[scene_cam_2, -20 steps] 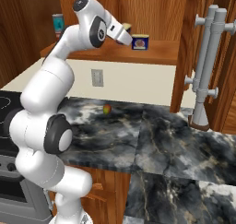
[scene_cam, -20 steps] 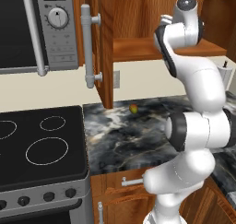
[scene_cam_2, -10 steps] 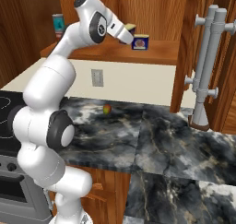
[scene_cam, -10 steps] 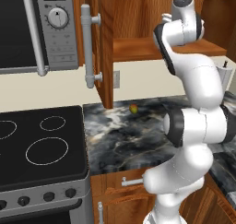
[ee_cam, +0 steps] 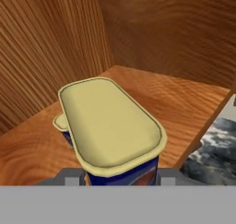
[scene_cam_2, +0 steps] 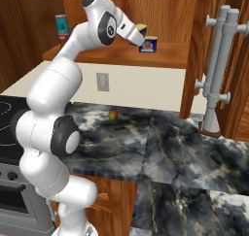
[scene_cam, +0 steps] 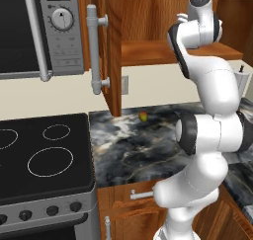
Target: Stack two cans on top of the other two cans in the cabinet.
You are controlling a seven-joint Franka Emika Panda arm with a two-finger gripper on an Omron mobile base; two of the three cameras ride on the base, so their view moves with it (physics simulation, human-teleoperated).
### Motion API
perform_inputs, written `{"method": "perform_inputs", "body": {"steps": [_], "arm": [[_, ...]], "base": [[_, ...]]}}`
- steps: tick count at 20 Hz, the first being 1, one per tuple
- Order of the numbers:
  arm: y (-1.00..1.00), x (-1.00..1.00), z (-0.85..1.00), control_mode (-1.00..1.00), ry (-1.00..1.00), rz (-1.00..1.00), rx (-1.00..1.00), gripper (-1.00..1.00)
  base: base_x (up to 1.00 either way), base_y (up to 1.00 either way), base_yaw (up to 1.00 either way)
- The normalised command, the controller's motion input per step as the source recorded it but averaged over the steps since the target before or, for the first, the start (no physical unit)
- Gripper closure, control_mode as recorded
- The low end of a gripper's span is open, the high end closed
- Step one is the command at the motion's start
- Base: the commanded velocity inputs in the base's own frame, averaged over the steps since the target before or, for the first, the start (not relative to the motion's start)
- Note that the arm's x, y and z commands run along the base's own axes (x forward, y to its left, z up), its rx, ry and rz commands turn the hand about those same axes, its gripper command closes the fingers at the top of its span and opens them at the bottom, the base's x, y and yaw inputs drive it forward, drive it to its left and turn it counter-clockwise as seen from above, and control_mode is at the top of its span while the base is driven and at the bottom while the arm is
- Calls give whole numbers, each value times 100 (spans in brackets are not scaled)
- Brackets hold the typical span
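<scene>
My gripper (ee_cam: 117, 176) is shut on a blue can with a pale yellow lid (ee_cam: 113, 121) and holds it just above the cabinet's shelf board (ee_cam: 184, 103). A second blue can, of which a sliver of lid (ee_cam: 60, 122) shows, stands on the shelf behind and below the held one. In the right base view the gripper (scene_cam_2: 138, 34) reaches into the cabinet (scene_cam_2: 165, 54) with the held can (scene_cam_2: 141, 28) above and left of the standing blue can (scene_cam_2: 149, 44). A teal can (scene_cam_2: 62, 26) stands at the shelf's far left.
Both cabinet doors stand open, with grey bar handles (scene_cam: 94, 51) (scene_cam_2: 219, 70). A microwave (scene_cam: 29, 36) hangs left of the cabinet over a black stovetop (scene_cam: 44, 155). A small red-yellow fruit (scene_cam_2: 112, 115) lies on the marble counter (scene_cam_2: 160, 147).
The arm has risen very slightly with the can still gripped. Nothing else has moved.
</scene>
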Motion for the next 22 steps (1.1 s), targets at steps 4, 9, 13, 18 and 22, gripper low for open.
{"method": "perform_inputs", "body": {"steps": [4,9,13,18,22], "arm": [[-2,15,0,-100,0,0,0,100],[0,24,0,-100,0,0,0,100],[0,20,5,-100,-1,0,0,100],[0,22,1,-100,0,0,-2,100],[0,21,6,-100,0,0,-7,100]], "base": [[0,0,0],[0,0,0],[0,0,0],[0,0,0],[0,0,0]]}}
